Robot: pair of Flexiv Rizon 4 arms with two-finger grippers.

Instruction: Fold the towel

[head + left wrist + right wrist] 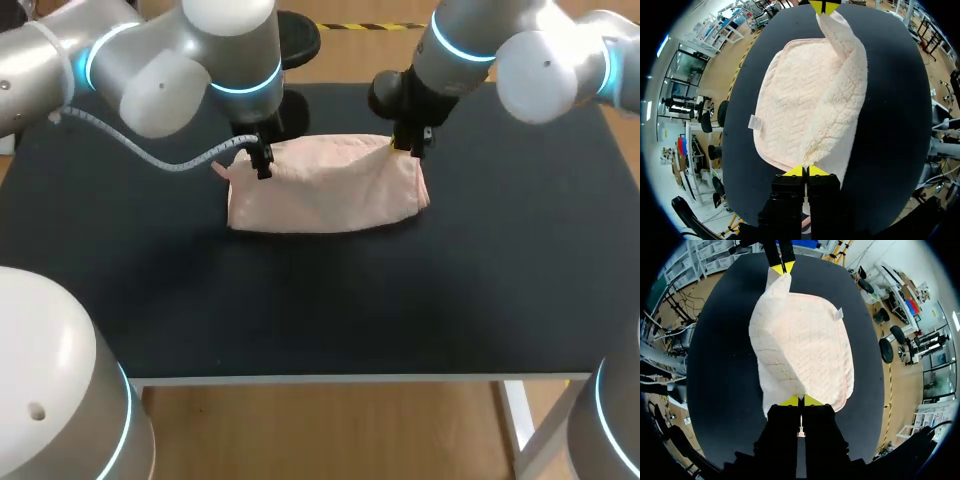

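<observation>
**Both grippers pinching the pink towel, one at each end**

My left gripper (262,165) is at the towel's (325,190) left far corner and my right gripper (410,148) at its right far corner. The towel lies on the black table (300,310), a bit beyond the middle, with its long side running between my two arms.

Left wrist view: my yellow tips are pressed together with a bit of towel edge caught between them, so the jaws are closed on fabric. From there a raised band of fluffy cloth runs straight ahead to the other gripper's yellow tips, which also pinch it. Beside that band the rest of the towel lies flat on the table with its quilted side up. A small white tag (755,122) sticks out at its outer edge.

Right wrist view: same picture mirrored. My tips are squeezed shut on the towel's edge. The cloth rises in a ridge toward the left gripper ahead. The flat layer spreads to one side, and the tag sits on its far rim.

The towel's near edge rests on the table, rounded and doubled over. Both arms come in from the head view's upper corners.
</observation>
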